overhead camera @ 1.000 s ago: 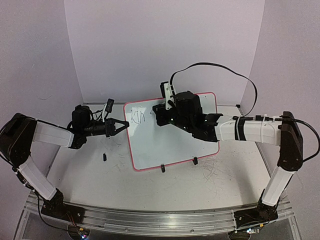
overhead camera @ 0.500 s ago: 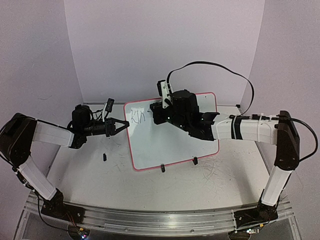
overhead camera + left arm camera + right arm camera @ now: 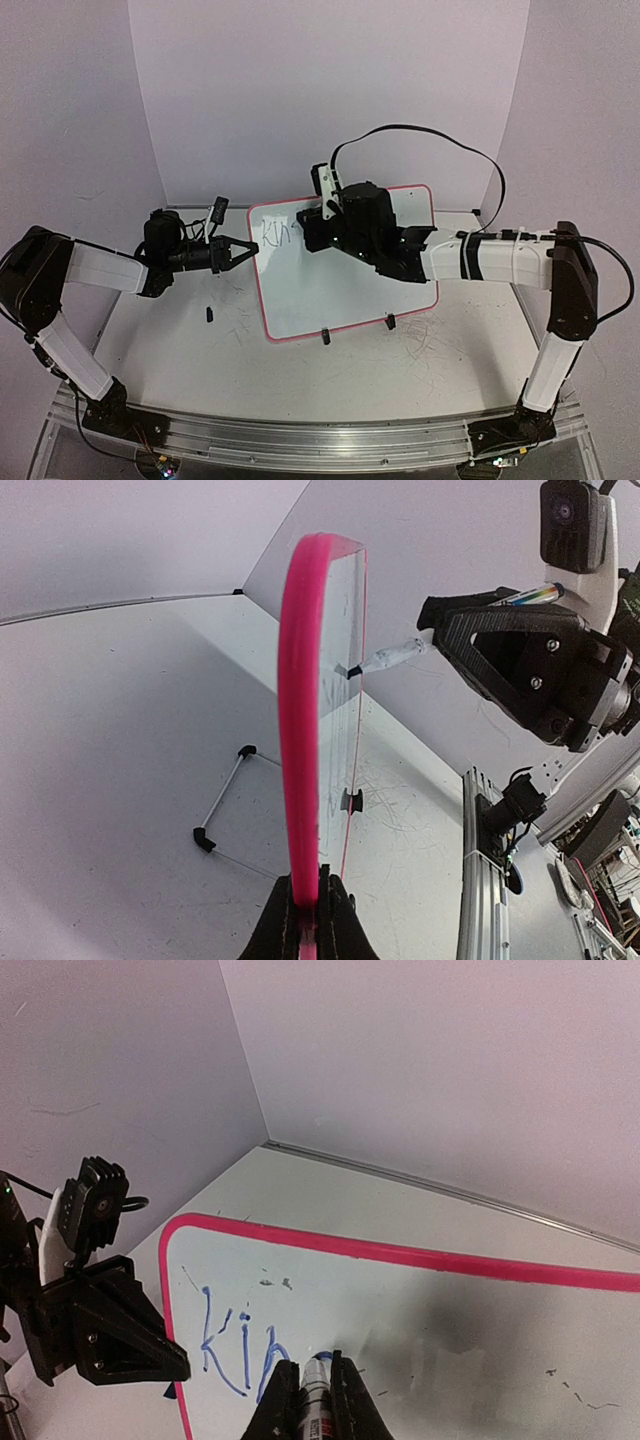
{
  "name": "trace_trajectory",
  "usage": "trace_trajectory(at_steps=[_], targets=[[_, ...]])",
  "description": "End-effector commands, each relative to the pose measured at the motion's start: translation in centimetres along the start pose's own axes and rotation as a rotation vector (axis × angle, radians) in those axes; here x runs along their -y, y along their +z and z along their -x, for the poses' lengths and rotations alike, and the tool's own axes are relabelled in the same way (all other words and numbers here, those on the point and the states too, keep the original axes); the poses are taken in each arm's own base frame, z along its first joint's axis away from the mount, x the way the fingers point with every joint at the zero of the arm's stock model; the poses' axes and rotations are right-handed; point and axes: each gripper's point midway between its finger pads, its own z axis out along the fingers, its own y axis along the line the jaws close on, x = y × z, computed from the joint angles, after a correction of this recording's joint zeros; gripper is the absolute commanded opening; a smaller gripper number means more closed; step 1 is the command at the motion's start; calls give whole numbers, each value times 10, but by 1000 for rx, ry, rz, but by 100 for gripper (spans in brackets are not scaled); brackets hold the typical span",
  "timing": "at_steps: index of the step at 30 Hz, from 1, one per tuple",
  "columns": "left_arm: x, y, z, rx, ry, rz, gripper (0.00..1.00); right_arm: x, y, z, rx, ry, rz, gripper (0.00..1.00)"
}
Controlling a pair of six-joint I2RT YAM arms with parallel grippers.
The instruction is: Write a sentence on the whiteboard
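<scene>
At the table's (image 3: 200, 380) near edge the two arm bases sit bolted to a metal rail. Beyond them, toward the left side, a small black piece (image 3: 209, 314) lies on the scuffed top. The whiteboard (image 3: 340, 285) stands propped at the middle of the table, its two black clip feet (image 3: 325, 336) on its near edge. The left gripper (image 3: 305, 905) is clenched on the board's pink frame at the left edge. The right gripper (image 3: 315, 1385) grasps a marker (image 3: 318, 1372) between tight fingers, tip touching the glossy face. There, in the board's far left corner, the sentence (image 3: 232, 1345) so far reads "Ki" in blue, plus a third letter partly hidden by the marker.
</scene>
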Motion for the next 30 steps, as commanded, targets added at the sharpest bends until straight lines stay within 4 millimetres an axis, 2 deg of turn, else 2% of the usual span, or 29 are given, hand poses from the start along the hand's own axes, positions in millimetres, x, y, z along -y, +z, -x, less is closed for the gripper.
trace_trajectory(at_steps=[1, 10, 21, 30], targets=[[18, 5, 15, 17, 96, -58, 0, 1, -3, -15, -29, 9, -6, 0], [18, 4, 15, 17, 96, -58, 0, 10, -9, -26, -48, 9, -37, 0], [19, 4, 15, 15, 95, -59, 0, 24, -9, 10, 29, -4, -94, 0], [18, 4, 13, 12, 92, -59, 0, 27, -1, 24, 57, -13, -105, 0]])
